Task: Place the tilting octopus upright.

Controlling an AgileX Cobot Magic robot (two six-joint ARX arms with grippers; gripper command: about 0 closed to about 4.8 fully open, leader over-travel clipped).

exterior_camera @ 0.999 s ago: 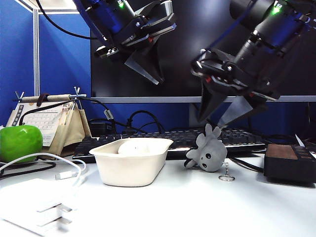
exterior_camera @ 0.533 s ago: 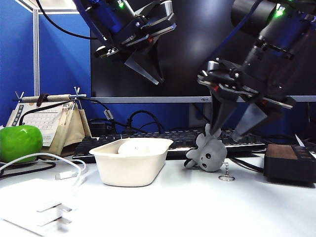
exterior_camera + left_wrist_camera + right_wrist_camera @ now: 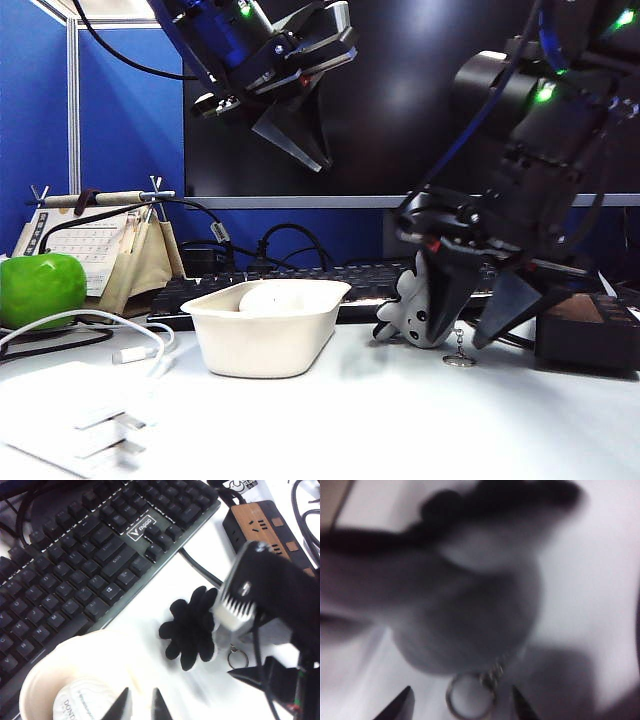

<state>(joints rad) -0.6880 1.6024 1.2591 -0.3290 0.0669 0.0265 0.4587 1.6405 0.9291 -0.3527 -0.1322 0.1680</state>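
octopus (image 3: pixel 415 312): tilted, right of tray (image 3: pixel 262 345)
right tool (image 3: pixel 478 322): jaws apart, beside octopus
left tool (image 3: pixel 300 125): jaws nearly closed, above tray

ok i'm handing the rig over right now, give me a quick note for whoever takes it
Right gripper: open, down at table level, beside the octopus, no grip yet.
Left gripper: nearly closed, parked high above the white tray, holding nothing.
Octopus: on the table in front of the keyboard, right of the tray, lying tilted, tentacles up, keyring beside it.
Done: the approach only.
Left: close on the octopus, stand it upright, release.
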